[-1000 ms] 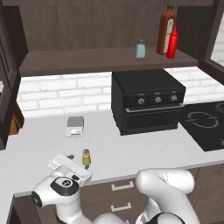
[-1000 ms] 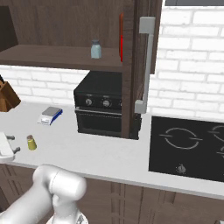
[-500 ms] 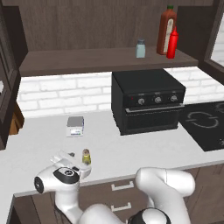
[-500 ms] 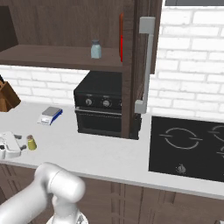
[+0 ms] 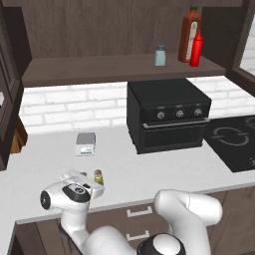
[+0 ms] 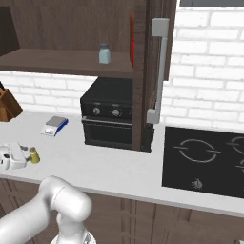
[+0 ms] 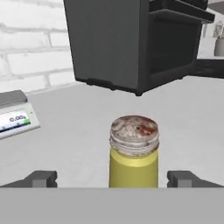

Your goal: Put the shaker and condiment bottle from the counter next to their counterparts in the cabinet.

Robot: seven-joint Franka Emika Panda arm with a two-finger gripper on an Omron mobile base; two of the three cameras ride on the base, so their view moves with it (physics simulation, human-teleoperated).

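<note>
The yellow-olive shaker [image 7: 134, 151] with its brownish cap stands upright on the white counter [image 5: 124, 169], near the front edge. My gripper [image 7: 113, 179] is open, one dark fingertip [image 7: 41, 178] on each side of the shaker, apart from it. From the base the shaker [image 5: 98, 176] [image 6: 34, 155] sits right at my gripper [image 5: 93, 183] [image 6: 27, 156]. On the cabinet shelf [image 5: 99, 69] the red condiment bottle [image 5: 196, 50] stands beside the tall red-brown sauce bottle [image 5: 189, 32]. The pale blue-grey shaker [image 5: 160, 55] [image 6: 104, 53] stands to their left.
A black toaster oven [image 5: 167, 117] sits at the back of the counter, a small scale [image 5: 85, 143] to its left, a knife block [image 6: 7, 107] farther left. A black cooktop [image 6: 209, 159] lies to the right. An open cabinet door with a white handle [image 6: 159, 71] hangs beside the oven.
My hand has moved forward along the counter toward the shaker, so the open fingers now flank it. The shaker and the things on the shelf have not moved.
</note>
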